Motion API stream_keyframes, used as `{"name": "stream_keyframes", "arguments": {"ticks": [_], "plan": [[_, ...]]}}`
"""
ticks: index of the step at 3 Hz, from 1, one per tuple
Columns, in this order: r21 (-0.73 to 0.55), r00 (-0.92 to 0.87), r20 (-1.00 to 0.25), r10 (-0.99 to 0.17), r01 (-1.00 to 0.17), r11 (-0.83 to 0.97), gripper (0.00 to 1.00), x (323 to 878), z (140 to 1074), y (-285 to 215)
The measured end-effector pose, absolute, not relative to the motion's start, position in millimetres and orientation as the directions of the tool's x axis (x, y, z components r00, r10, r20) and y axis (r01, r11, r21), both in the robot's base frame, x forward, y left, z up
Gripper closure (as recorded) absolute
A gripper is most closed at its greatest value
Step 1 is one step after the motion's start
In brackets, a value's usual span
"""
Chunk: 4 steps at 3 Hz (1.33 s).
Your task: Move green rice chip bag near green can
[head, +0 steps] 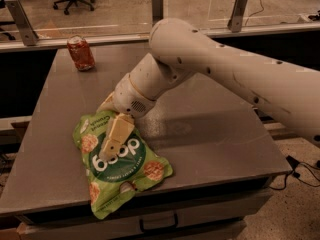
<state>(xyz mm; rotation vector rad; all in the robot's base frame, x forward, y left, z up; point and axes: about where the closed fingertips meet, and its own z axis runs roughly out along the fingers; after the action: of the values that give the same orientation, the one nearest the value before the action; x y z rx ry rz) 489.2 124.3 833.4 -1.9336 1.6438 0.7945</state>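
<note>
well, the green rice chip bag (135, 166) lies flat at the front left of the grey table (215, 134), printed face up, its white lettering upside down to the camera. its lower corner hangs a little over the table's front edge, to the left of a drawer handle (157, 224).

the gripper (107, 132) is down over the bag's upper half, at the end of the thick white arm (225, 69) that reaches in from the right. its fingers look spread apart: one cream finger (116, 134) lies along the bag's face with its tip at the dark green circle, and the other shows as a tan piece by the bag's top edge. whether they press the bag cannot be told.

a red-orange can (81, 53) stands upright at the far left corner, well apart from the bag.
</note>
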Motion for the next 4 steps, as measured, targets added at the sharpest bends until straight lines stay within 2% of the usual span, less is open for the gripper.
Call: {"name": "stream_keyframes", "arguments": {"ticks": [2, 3, 4], "plan": [[0.015, 0.107, -0.696, -0.711, -0.987, -0.162, 0.86, 489.5, 836.1, 123.9], [-0.039, 0.1, -0.678, -0.728, -0.994, -0.1, 1.0, 495.3, 876.7, 95.4], [-0.131, 0.097, -0.657, -0.747, -0.991, -0.013, 1.0, 507.3, 940.4, 52.5]]}}
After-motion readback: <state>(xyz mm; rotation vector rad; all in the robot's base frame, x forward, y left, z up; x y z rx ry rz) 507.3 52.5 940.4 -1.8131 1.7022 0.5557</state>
